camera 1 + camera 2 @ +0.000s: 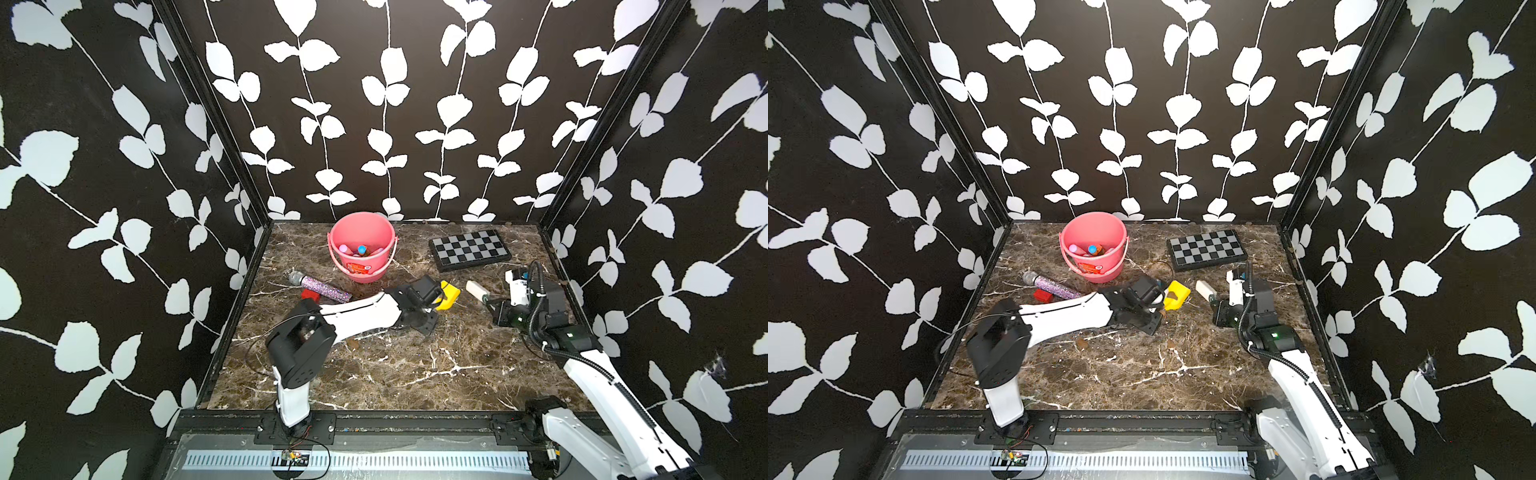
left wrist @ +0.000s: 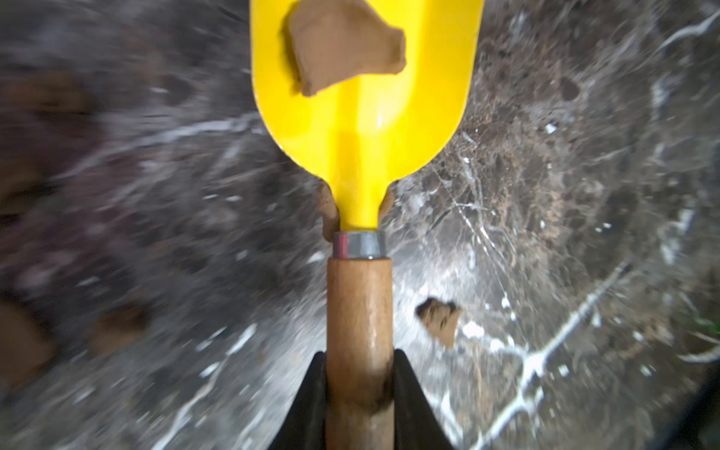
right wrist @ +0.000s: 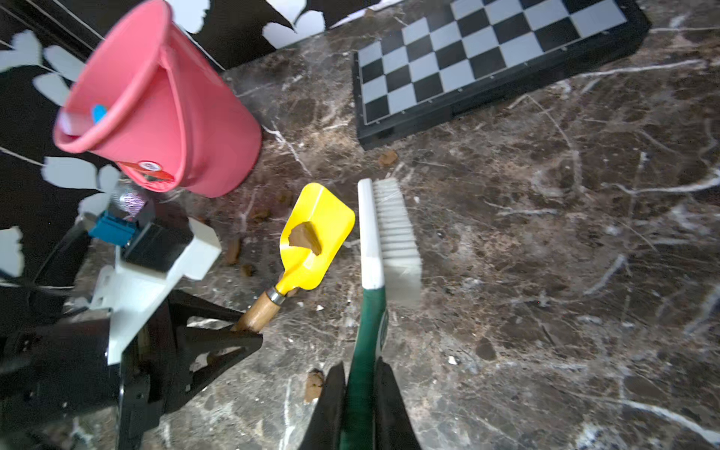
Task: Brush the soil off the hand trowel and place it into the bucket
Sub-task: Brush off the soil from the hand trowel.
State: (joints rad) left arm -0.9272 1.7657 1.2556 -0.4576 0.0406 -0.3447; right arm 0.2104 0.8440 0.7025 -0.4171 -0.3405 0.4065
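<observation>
**Both tools gripped, one lump on the blade: risks before the sweep**

The left gripper [image 2: 359,374] is clamped on the wooden handle [image 2: 358,304] of the trowel [image 2: 362,148], well back from the neck. The yellow blade reaches straight out ahead of its fingertips. One flat soil lump [image 2: 343,46] sits about the middle of the blade. The right gripper [image 3: 360,385] is closed on the green stem of the brush [image 3: 389,233]. The brush head lies ahead of that gripper, just beside the blade and apart from it. The bucket [image 3: 163,109] stands upright near the left gripper, off to one side of the blade's line, with small coloured items inside. Whether the blade rests on the table [image 3: 545,272] cannot be told.

Risks, as judged:
1. In the right wrist view the bristles appear to face away from the blade, with the white back toward it. Without a roll of the wrist, a stroke would shove the blade rather than sweep it.
2. The grip is far from the blade, so sideways brush pressure could twist the handle between the jaws.
3. The lump looks pressed flat, and a light pass may leave it stuck.
4. Loose lumps [image 2: 438,319] lie on the table beside the handle and neck. A blade held low could pick them up again.
5. The bucket looks light and is partly filled, so a trowel landing on its rim could tip it or hang there.
6. The two wrists work close together, so they could collide.
</observation>
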